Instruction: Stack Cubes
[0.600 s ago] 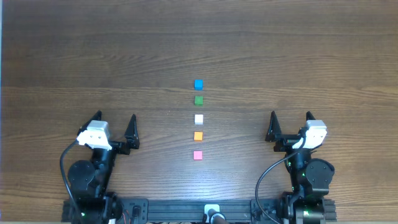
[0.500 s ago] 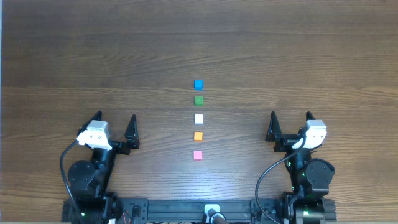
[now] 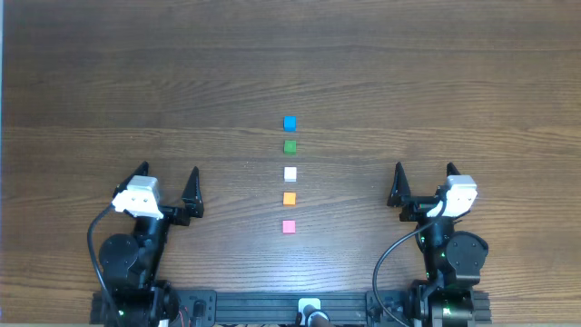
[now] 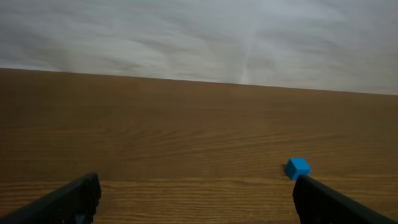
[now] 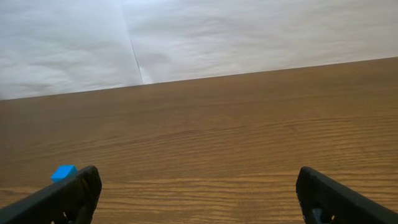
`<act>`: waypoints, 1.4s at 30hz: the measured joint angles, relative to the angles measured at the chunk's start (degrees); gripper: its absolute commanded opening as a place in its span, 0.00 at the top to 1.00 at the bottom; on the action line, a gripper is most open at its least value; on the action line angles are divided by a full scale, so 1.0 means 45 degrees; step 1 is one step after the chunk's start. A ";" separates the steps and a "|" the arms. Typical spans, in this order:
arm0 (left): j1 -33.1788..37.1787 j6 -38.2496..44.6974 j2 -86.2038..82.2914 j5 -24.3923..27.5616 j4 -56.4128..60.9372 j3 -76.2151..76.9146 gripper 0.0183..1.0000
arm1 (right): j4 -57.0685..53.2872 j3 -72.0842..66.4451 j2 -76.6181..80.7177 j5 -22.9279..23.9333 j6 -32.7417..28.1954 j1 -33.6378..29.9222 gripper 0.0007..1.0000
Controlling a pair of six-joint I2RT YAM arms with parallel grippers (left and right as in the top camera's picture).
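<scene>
Both arms sit folded over their bases at the near edge of the table [image 3: 290, 54], one on each side, and a black cable [image 3: 93, 245] loops beside the left base. The left gripper [image 3: 168, 170] has its fingers spread wide with nothing between them, and it points toward the far side. The right gripper [image 3: 424, 168] is the same: fingers wide apart, holding nothing, pointing the same way. In each wrist view the gripper's two dark fingers frame bare wood (left gripper [image 4: 196, 186], right gripper [image 5: 199, 180]).

Five small cubes lie in one straight line down the middle of the table, running away from the arms, between the two grippers and well apart from both. Each sits singly, flat on the wood, with a roughly even gap to its neighbour.
- Nearest is the pink cube [image 3: 289, 226].
- Next is the orange cube [image 3: 290, 198].
- The white cube [image 3: 290, 173] is in the middle of the row.
- Then comes the green cube [image 3: 290, 146].
- Farthest is the blue cube [image 3: 290, 123].

The blue cube [image 4: 298, 167] appears in the left wrist view beyond the tip of that gripper's inner finger. In the right wrist view it [image 5: 63, 172] is again beyond the inner finger's tip.

Past the row, plain wood grain runs to the table's far edge. Behind that edge hangs a white wrinkled sheet [image 4: 199, 37] with a vertical crease.
</scene>
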 measured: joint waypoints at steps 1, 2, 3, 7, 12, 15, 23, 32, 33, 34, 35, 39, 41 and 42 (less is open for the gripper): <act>0.0000 0.0000 0.0000 0.0000 0.0000 0.0000 0.00 | 0.0000 0.0000 0.0000 -0.0005 -0.0005 0.0000 0.01; 0.0000 -0.0005 0.0000 0.0000 0.0000 0.0000 0.00 | 0.0000 0.0000 0.0000 0.0000 0.0010 0.0000 0.01; 0.0000 0.0000 0.0000 0.0000 0.0000 0.0000 0.00 | 0.0000 0.0000 0.0000 -0.0005 0.0000 0.0000 0.01; 0.0000 0.0000 0.0000 0.0000 0.0000 0.0000 0.00 | 0.0000 0.0000 0.0000 -0.0005 0.0005 0.0000 0.01; 0.0000 0.0000 0.0000 0.0000 0.0000 0.0000 0.00 | 0.0000 0.0000 0.0000 -0.0005 0.0000 0.0000 0.01; 0.0000 0.0000 0.0000 0.0000 0.0000 0.0000 0.00 | 0.0000 0.0000 0.0000 -0.0005 0.0000 0.0000 0.01; -0.0369 -0.0345 0.0015 0.0010 0.0063 0.0005 0.00 | 0.0000 0.0000 0.0000 0.0000 0.0000 0.0000 0.01; -0.2511 -0.1399 0.4226 0.2905 -0.2059 0.4697 0.00 | -0.0005 0.0000 0.0000 -0.0005 0.0000 -0.0005 0.01; -0.2924 -0.1515 0.5022 0.3356 -0.2783 0.5872 0.00 | -0.0005 0.0000 0.0000 -0.0005 0.0005 0.0000 0.01; -0.3283 -0.1574 0.5639 0.3599 -0.3162 0.6581 0.00 | 0.0005 0.0000 0.0000 0.0000 0.0005 -0.0005 0.01; -0.3925 -0.1676 0.6713 0.3925 -0.4012 0.7912 0.01 | -0.0005 0.0000 0.0000 0.0000 -0.0005 0.0000 0.01; -0.5600 -0.2249 0.9355 0.4051 -0.5838 1.0671 0.00 | -0.0010 0.0000 -0.0010 -0.0005 0.0000 -0.0005 0.01; -0.6693 -0.3060 1.0899 0.3585 -0.6518 1.1861 0.00 | -0.0005 0.0000 -0.0010 -0.0005 0.0000 0.0000 0.01; -0.7189 -0.3512 1.1560 0.3264 -0.6747 1.2143 0.00 | -0.0005 0.0000 -0.0010 0.0000 0.0015 0.0000 0.01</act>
